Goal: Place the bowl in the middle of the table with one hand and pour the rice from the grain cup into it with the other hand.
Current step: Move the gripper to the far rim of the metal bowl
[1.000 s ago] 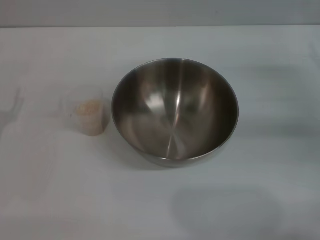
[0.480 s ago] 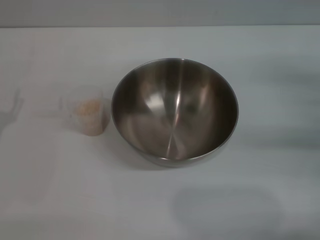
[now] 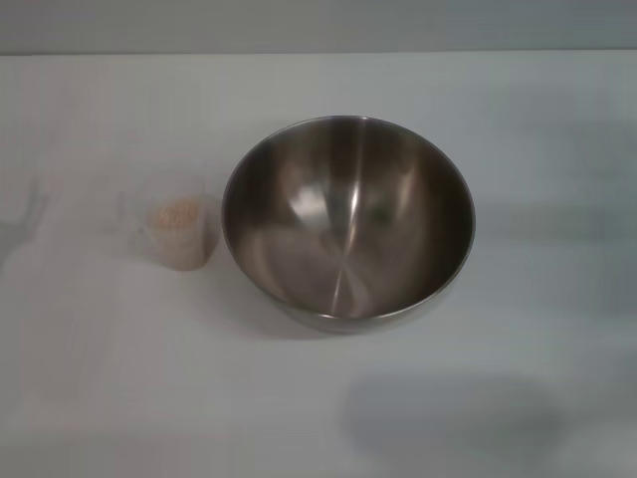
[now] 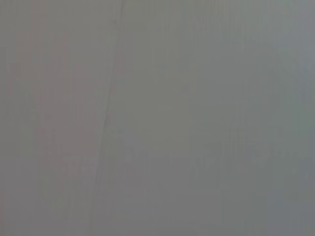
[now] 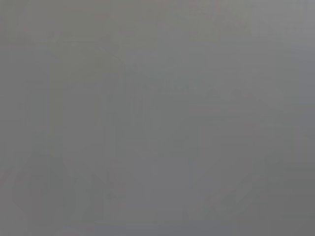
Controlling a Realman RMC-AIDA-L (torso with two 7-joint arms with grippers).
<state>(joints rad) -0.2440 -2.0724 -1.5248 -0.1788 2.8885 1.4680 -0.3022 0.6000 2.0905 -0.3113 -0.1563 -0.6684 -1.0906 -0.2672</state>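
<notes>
Neither gripper appears in any view, so their fingers cannot be judged. The bowl (image 3: 348, 224) sits empty at frame centre on the table (image 3: 537, 119); the grain cup (image 3: 177, 231), holding rice (image 3: 179, 214), stands upright just left, seemingly awaiting pouring.

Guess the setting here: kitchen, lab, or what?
Likely a lab test bench, not a kitchen: a bare white table against a plain wall, holding only a steel bowl and a clear grain cup of rice.
</notes>
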